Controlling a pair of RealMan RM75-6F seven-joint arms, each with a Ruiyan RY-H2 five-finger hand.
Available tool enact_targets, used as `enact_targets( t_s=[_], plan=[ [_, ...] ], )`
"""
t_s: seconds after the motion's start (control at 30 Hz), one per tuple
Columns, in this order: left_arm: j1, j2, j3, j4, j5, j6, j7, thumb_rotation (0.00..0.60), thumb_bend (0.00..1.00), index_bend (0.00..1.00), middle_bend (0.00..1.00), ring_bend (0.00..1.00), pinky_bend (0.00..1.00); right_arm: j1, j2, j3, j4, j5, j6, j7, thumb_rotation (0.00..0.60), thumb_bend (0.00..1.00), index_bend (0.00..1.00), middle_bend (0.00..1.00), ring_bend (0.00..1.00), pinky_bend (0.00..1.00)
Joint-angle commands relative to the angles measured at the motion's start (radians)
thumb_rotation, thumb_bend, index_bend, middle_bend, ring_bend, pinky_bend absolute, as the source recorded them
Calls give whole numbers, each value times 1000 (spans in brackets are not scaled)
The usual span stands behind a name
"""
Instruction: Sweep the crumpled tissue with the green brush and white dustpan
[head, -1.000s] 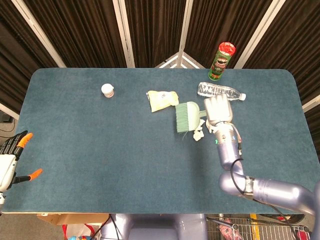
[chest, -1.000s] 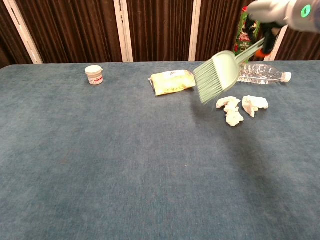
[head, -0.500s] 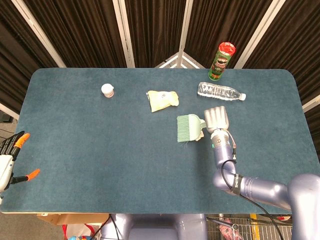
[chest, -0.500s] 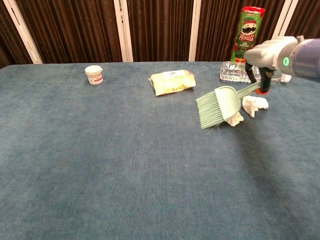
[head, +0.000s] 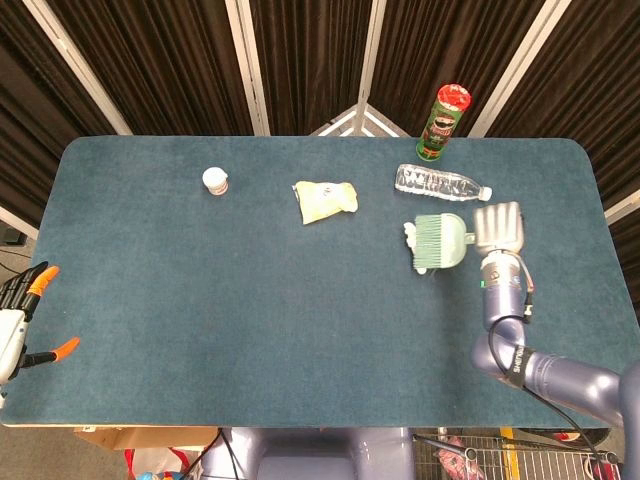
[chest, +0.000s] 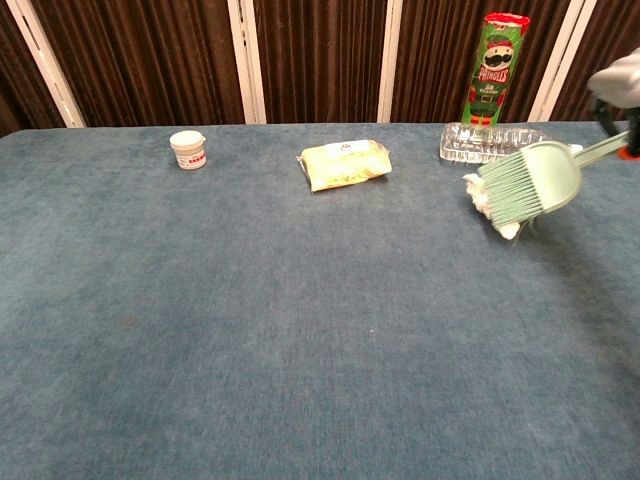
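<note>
Right hand (head: 499, 228) right of centre in head view, clamped on handle of green brush (head: 438, 243); same hand barely inside right edge of chest view. Bristles pointing left and down, over crumpled tissue (head: 410, 232), white bits peeking out at bristle tips. Water bottle (head: 441, 183) just above brush, lying flat. Green chip can (head: 439, 123) upright beyond bottle. Yellow packet (head: 324, 200) upper centre, small white jar (head: 215, 180) upper left. Left hand (head: 22, 320) at far left edge, over edge of blue table (head: 200, 300), fingers apart, holding nothing.
</note>
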Motion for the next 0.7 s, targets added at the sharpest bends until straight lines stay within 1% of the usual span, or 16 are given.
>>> enact_targets(
  t_s=[0.03,0.17,0.4,0.53,0.7],
  plan=[
    [-1,-1,0,-2,3,1,3,600,0,0,0,0,17,-19,56,-14,-29,-4,21,-9,600,595,786,960,1000,857],
    [-3,-3,1,-5,7,1,9,600,0,0,0,0,17,-36,125,-24,-78,-21,45,-13,600,595,786,960,1000,857],
    [-5,-5,-1,-9,9,1,17,600,0,0,0,0,17,-48,222,-1,-178,-65,85,19,600,594,786,960,1000,857],
    [-5,-6,0,-9,13,5,20,600,0,0,0,0,17,-69,295,25,-282,-112,107,82,600,594,786,960,1000,857],
    [-2,-7,1,-9,17,14,17,600,0,0,0,0,17,-103,359,16,-388,-187,119,131,600,595,786,960,1000,857]
  ],
)
